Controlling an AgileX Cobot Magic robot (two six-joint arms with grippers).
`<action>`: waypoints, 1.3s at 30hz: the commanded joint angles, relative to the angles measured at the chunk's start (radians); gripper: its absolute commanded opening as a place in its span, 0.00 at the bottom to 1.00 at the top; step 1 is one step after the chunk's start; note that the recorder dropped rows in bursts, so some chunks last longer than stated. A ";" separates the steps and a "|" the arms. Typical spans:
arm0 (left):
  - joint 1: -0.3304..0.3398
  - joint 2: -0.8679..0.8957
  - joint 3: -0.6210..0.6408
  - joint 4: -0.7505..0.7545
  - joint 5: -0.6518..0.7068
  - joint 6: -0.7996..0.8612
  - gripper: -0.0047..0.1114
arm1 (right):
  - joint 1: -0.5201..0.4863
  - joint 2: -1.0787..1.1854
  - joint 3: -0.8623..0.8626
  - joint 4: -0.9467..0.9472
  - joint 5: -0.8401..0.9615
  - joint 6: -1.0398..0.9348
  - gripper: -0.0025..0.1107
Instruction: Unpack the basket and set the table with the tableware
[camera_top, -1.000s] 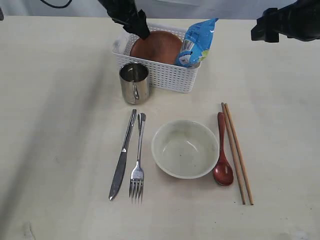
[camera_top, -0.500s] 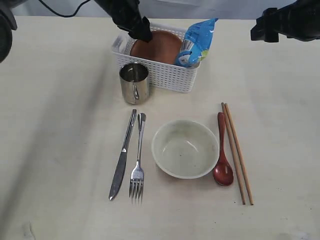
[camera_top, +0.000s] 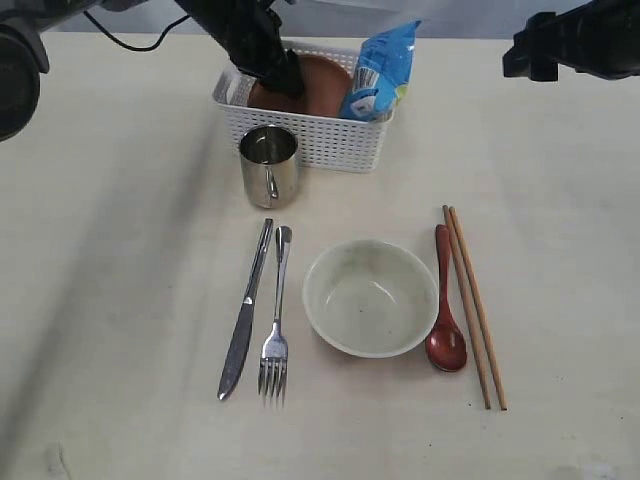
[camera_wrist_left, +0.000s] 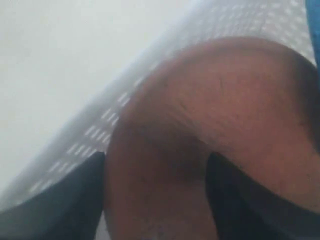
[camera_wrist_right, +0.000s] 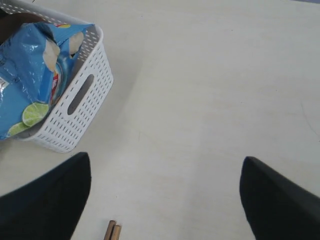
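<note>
Exterior looks down on the table; close wrist views share the basket.

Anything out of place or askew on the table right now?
Only the blue snack bag stands out. It is propped up above the rim of the basket and is not tableware. The red-brown plate leans on edge inside, and the left end effector straddles it. Everything else looks orderly.

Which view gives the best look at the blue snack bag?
Right wrist view: the blue snack bag is close and sharp, lime print visible, inside the basket. The exterior view shows it smaller, sticking out of the basket's right end. The left wrist view catches only a blurred blue sliver.
</note>
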 joint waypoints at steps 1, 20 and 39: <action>0.002 0.006 -0.004 -0.029 0.022 -0.009 0.35 | -0.007 -0.003 0.002 0.005 -0.017 -0.002 0.69; 0.002 -0.030 -0.004 -0.032 0.055 -0.031 0.04 | -0.007 -0.008 0.002 0.004 -0.044 -0.004 0.69; 0.071 -0.159 -0.004 -0.105 0.127 -0.050 0.04 | -0.007 -0.007 0.002 0.021 -0.044 -0.003 0.69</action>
